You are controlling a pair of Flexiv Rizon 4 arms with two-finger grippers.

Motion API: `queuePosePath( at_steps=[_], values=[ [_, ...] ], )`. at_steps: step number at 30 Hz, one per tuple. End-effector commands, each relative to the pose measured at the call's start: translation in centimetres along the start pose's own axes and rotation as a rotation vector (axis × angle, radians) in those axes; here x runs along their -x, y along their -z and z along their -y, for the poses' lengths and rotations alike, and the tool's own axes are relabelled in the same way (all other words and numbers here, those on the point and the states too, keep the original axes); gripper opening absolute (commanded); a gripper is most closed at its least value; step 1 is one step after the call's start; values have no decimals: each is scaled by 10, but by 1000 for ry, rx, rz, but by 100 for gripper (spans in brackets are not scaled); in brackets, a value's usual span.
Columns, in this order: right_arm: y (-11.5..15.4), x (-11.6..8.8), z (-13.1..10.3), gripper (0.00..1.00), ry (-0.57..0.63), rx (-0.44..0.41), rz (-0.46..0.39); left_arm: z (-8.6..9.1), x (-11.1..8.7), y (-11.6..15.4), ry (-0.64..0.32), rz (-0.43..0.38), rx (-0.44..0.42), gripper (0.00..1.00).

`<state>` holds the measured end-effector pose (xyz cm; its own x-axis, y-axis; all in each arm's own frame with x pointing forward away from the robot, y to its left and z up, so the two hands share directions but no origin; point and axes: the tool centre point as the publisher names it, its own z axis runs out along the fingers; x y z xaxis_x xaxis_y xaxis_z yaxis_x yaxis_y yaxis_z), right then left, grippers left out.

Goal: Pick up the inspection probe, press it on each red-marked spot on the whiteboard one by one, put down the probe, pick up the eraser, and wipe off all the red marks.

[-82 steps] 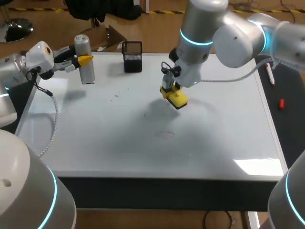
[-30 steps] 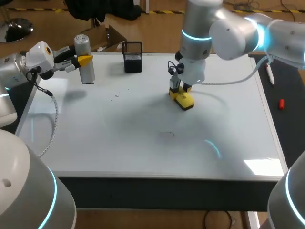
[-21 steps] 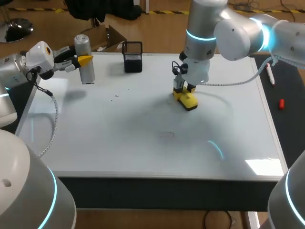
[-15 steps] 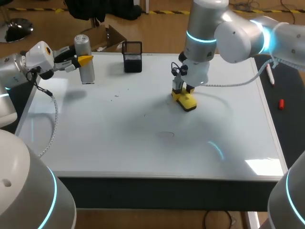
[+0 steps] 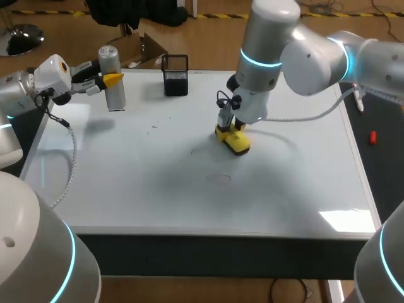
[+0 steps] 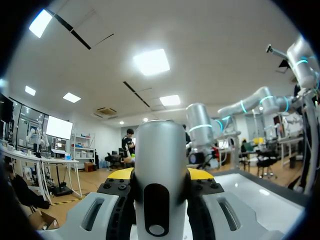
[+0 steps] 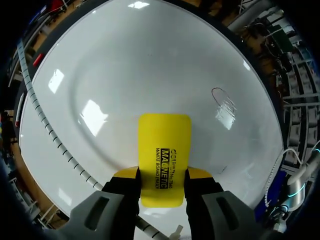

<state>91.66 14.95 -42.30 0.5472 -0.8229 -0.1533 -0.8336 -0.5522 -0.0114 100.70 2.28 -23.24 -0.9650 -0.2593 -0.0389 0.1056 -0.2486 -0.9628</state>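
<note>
right end effector is clamped from both sides on the yellow rectangular whiteboard eraser, held low at the glossy white whiteboard near its middle, just beyond a faint oval trace. my left end effector grips the upright silver cylindrical inspection probe at the whiteboard's far left corner, near the black mesh cup.

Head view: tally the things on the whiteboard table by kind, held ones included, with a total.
silver cylindrical inspection probe: 1
yellow block eraser: 1
black mesh holder: 1
Total: 3
</note>
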Motion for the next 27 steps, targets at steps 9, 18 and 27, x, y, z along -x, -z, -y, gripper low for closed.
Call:
queuePosePath(
  at_steps=[9, 18, 27],
  values=[
    [-12, 20, 8, 0, 68, 43, 18, 1, 0, 0, -1, 1, 0, 0],
    [-26, 6, 31, 0, 69, 73, 11, 1, 0, 0, -1, 1, 0, 0],
    [-27, -20, 38, 0, 31, 82, -22, 1, 0, 0, -1, 1, 0, 0]
  ],
)
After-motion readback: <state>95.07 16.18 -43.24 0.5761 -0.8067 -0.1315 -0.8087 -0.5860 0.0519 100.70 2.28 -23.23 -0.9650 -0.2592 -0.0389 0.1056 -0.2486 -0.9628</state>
